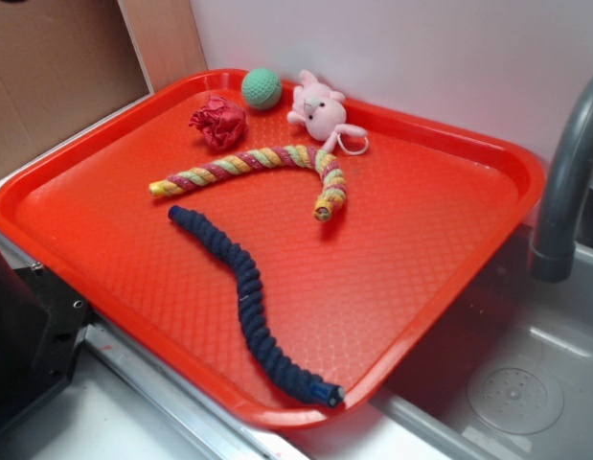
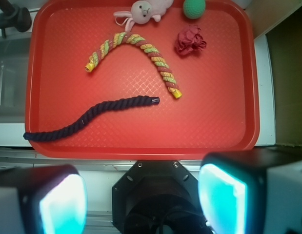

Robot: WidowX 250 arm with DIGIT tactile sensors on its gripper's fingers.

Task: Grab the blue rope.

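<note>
The long, dark navy braided rope (image 2: pixel 87 118) is seen lying on the red plastic tray (image 2: pixel 224 131), near its front edge, its long axis running roughly crosswise to the wrist view. The gripper (image 2: pixel 143 200) is held short of the tray — fingers spread wide apart, nothing between them. The rope is judged to lie ahead and slightly left — a forward reach is called for.

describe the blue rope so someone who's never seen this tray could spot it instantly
Start at the red plastic tray beside the sink. On its near half, closest to the robot, lies the long, dark navy braided rope in a loose S-curve, one end near the tray's front rim. Unlike the shorter pink, yellow and green striped rope beyond it, it is one solid dark colour.
</note>
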